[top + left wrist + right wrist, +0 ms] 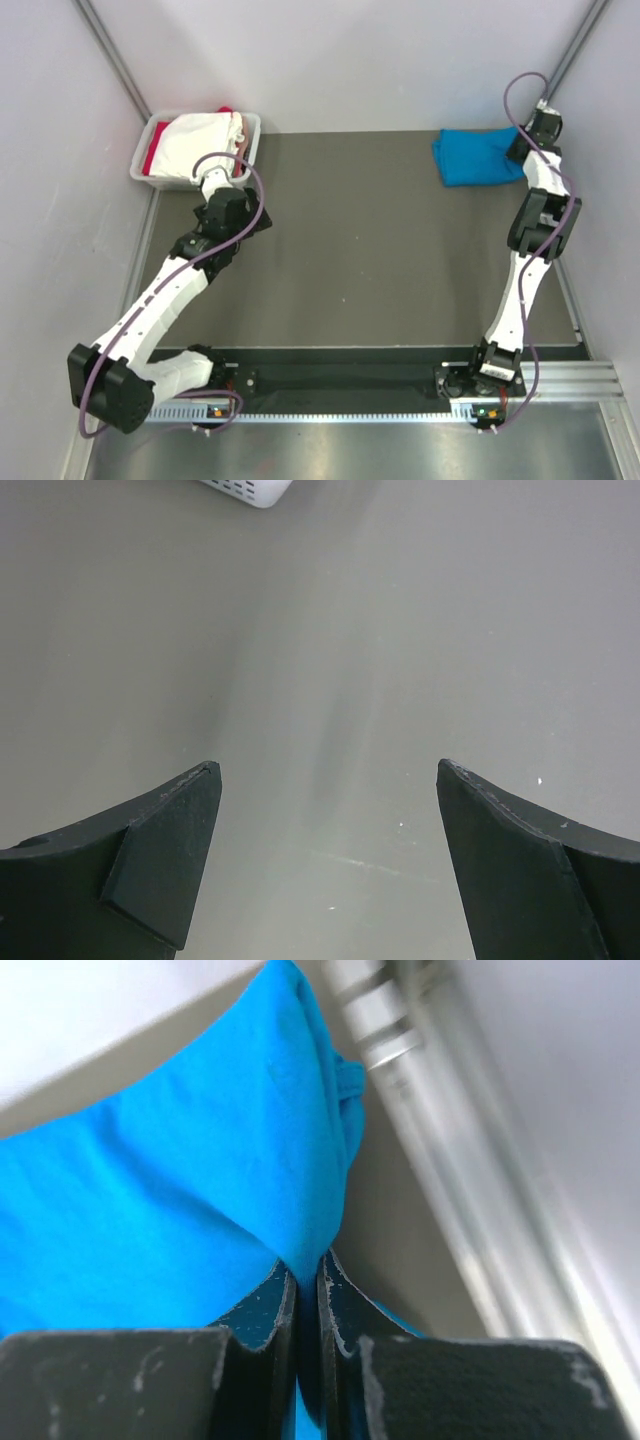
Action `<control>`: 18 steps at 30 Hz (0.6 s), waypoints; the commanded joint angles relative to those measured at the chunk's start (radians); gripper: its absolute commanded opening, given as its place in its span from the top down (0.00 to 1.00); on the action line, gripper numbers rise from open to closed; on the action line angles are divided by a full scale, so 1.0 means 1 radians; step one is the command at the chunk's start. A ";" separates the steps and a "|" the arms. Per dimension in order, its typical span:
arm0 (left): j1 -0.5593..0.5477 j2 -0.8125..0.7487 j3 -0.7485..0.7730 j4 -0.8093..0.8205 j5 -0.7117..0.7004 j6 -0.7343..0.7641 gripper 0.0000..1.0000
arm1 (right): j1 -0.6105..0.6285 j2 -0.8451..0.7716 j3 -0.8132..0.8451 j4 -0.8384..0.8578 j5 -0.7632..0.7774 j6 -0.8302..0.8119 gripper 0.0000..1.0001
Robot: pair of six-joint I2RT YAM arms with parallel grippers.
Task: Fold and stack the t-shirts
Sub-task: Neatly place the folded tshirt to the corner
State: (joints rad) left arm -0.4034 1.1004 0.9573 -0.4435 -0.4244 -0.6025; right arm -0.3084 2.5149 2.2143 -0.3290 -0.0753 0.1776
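The tub (165, 183) holds the white t-shirt (205, 135), with the red t-shirt (153, 152) under it at the tub's left side; we judge both unfolded. Just beside the tub's near right corner, the left gripper (327, 770) hangs spread and empty, placed to reach in. Well right of the tub, the blue t-shirt (475, 155) lies folded; the right gripper (307, 1265) pinches its edge, probably to square it.
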 commanded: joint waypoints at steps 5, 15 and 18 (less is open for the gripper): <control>0.017 0.050 0.032 0.071 0.007 0.013 0.07 | -0.018 -0.002 0.053 0.186 0.039 0.046 1.00; 0.023 0.024 0.037 0.065 0.036 0.033 0.07 | -0.012 -0.037 0.074 0.096 0.028 -0.030 0.30; 0.025 -0.003 0.043 0.054 0.044 0.037 0.07 | -0.012 -0.123 0.068 0.074 0.035 -0.059 0.13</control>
State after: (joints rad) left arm -0.3866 1.1484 0.9577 -0.4156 -0.3988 -0.5900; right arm -0.3237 2.5118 2.2311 -0.2359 -0.0628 0.1650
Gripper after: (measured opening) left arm 0.931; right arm 0.800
